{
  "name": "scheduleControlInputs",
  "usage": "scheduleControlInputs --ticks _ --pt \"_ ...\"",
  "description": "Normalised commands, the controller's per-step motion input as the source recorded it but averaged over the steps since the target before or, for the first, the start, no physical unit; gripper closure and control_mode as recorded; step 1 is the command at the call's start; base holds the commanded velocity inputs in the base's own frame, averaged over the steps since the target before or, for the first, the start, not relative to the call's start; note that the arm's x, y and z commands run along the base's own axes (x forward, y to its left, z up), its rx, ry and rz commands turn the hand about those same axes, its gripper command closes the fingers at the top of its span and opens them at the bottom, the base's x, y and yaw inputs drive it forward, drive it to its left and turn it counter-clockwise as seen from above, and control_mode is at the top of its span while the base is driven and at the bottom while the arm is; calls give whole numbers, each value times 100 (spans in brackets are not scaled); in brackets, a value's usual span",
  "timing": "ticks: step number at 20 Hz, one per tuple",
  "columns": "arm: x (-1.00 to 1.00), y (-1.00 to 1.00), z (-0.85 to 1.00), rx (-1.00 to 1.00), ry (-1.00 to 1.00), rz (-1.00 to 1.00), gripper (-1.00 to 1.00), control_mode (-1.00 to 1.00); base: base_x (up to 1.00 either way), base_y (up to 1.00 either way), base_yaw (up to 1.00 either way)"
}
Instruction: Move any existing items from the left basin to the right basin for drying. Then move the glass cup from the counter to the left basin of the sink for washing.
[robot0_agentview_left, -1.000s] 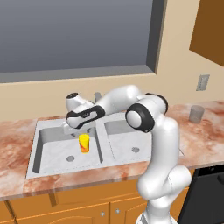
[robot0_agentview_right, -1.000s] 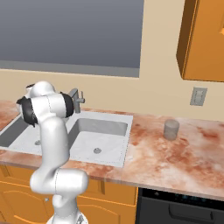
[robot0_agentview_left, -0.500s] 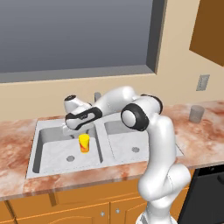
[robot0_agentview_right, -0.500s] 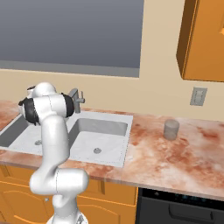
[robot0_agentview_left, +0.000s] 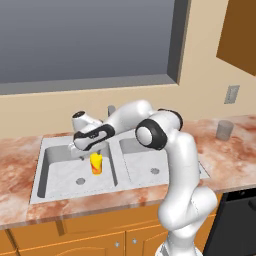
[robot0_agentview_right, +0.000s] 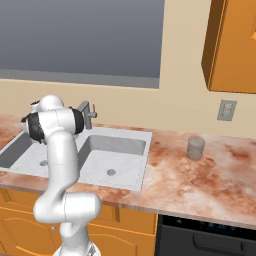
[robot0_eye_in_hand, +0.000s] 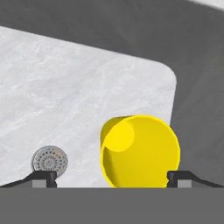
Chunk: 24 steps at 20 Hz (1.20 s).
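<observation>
The yellow cup (robot0_agentview_left: 96, 163) is standing upright in the left basin (robot0_agentview_left: 55, 170), toward its right side near the divider, w/ the drain (robot0_agentview_left: 80, 181) on the floor to its left & a bit nearer. The hand (robot0_agentview_left: 86, 150) is hanging right above it, pointing down; in the hand view the cup's open mouth (robot0_eye_in_hand: 140, 151) is sitting between the two fingertips (robot0_eye_in_hand: 41, 178) but off-centre, rim close to one tip, a wide gap to the other, so the hand prob. needs a small sideways nudge toward the cup before dropping. Cup's long axis is vertical, in line w/ the hand's approach.

Hand is standing wide open, holding nothing; tips appear above rim level, not touching the cup as far as I can tell.

Right basin (robot0_agentview_left: 150, 162) is lying just across the divider to the right, w/ the tap (robot0_agentview_right: 86, 114) behind the middle. Judging by this, the first step is at the approach stage: cup not yet gripped.

Glass cup (robot0_agentview_right: 195, 148) is sitting upright on the table (robot0_agentview_right: 200, 175), well to the right of the sink (robot0_agentview_right: 135, 177) & well apart from the hand; that's for later.
</observation>
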Motion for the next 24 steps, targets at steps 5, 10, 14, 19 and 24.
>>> scheduleControlInputs --ticks 5,10,14,19,24 --pt "0 3 -15 0 0 0 -100 -100 0 0 0" --pt "0 0 -12 0 0 0 -100 -100 0 0 0" --pt "0 0 -10 0 0 0 -100 -100 0 0 0" --pt "0 0 -9 0 0 0 -100 -100 0 0 0" --pt "0 0 -15 0 0 0 -100 -100 0 0 0"
